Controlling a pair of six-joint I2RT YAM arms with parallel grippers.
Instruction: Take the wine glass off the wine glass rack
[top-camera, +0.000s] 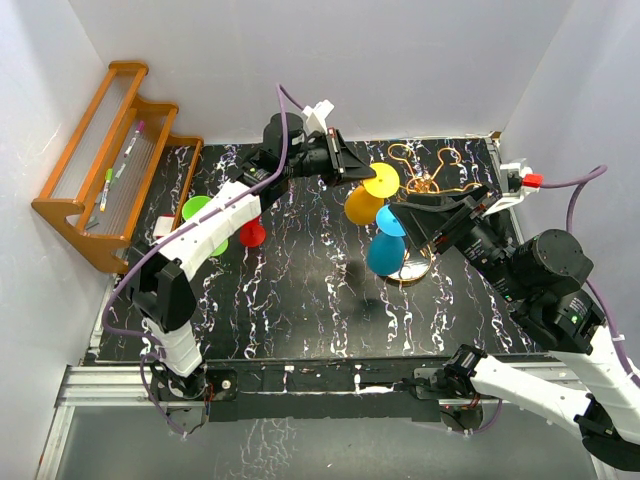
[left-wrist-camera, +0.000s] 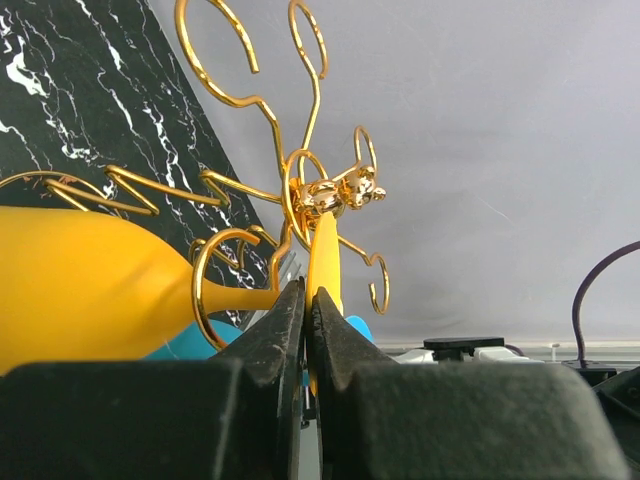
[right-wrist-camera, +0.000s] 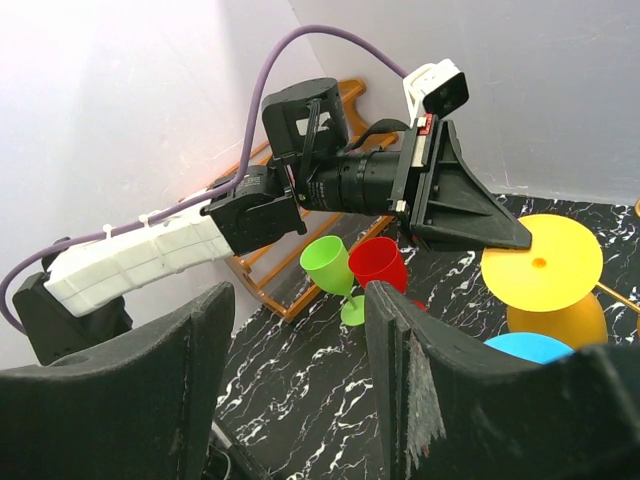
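Observation:
The gold wire wine glass rack (top-camera: 432, 177) stands at the back right of the black marble table. A yellow wine glass (top-camera: 364, 203) hangs upside down from one of its arms, with a blue wine glass (top-camera: 385, 252) hanging beside it. My left gripper (top-camera: 352, 163) is shut on the edge of the yellow glass's round foot (top-camera: 381, 180). In the left wrist view the gripper (left-wrist-camera: 307, 295) pinches that foot (left-wrist-camera: 324, 255) just below the rack's hub (left-wrist-camera: 335, 192), with the bowl (left-wrist-camera: 80, 290) at left. My right gripper (top-camera: 422, 226) is open and empty beside the rack; in the right wrist view it (right-wrist-camera: 300, 300) holds nothing.
An orange-brown wooden stepped shelf (top-camera: 110, 160) leans at the back left wall. A green glass (top-camera: 205, 220) and a red glass (top-camera: 252, 232) stand on the table under the left arm; both also show in the right wrist view, green (right-wrist-camera: 328, 264) and red (right-wrist-camera: 380, 262).

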